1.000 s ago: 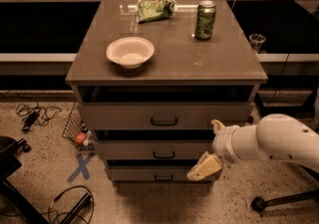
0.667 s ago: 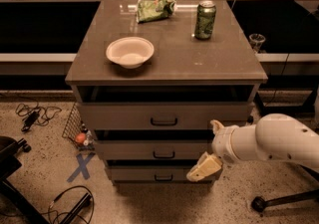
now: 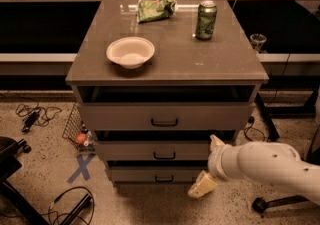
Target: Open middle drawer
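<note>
The middle drawer (image 3: 130,151) is the second of three grey-brown fronts in the cabinet, with a small black centre handle (image 3: 164,155). A dark gap shows above its front. My gripper (image 3: 209,165) is at the end of the white arm coming in from the right, in front of the right end of the middle and bottom drawers. It is to the right of the handle and apart from it. Its two pale fingers (image 3: 202,185) are spread one above the other, with nothing between them.
The top drawer (image 3: 115,117) and the bottom drawer (image 3: 135,174) have like handles. On the cabinet top (image 3: 175,54) stand a white bowl (image 3: 130,52), a green can (image 3: 206,19) and a green chip bag (image 3: 156,7). Cables and blue tape lie on the floor at the left.
</note>
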Robot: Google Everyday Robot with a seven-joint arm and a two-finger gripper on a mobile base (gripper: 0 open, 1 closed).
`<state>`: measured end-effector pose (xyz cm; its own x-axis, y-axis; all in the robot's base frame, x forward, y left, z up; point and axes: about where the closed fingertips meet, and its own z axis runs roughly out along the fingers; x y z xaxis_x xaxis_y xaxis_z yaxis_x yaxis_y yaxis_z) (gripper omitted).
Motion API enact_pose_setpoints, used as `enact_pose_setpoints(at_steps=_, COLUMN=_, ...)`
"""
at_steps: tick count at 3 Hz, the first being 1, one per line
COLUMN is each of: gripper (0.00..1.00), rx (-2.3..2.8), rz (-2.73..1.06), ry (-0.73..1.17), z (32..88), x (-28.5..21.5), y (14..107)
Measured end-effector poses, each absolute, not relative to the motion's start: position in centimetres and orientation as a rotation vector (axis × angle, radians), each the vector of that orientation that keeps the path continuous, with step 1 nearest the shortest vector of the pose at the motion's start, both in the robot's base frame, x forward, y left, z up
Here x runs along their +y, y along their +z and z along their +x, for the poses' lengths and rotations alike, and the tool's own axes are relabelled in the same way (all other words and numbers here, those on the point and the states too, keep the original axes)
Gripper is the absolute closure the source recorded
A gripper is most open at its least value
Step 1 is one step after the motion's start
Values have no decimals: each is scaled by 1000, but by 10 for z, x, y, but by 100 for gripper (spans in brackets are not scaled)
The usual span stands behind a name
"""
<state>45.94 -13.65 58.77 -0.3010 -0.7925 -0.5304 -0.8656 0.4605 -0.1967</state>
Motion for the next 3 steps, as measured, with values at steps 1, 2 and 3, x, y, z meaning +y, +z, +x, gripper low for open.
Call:
enact_pose_setpoints(at_steps=1, gripper=0, rx=2136, rz=-1448, ry=24, z=452, x=-163, y=545)
enact_pose_setpoints(at_steps=2, gripper=0, rx=2041, rz=-1458, ry=-134, z=476, x=-200, y=532)
enact_pose_setpoints(at_steps=3, gripper=0, rx=2041, rz=-1458, ry=-134, z=476, x=-200, y=532)
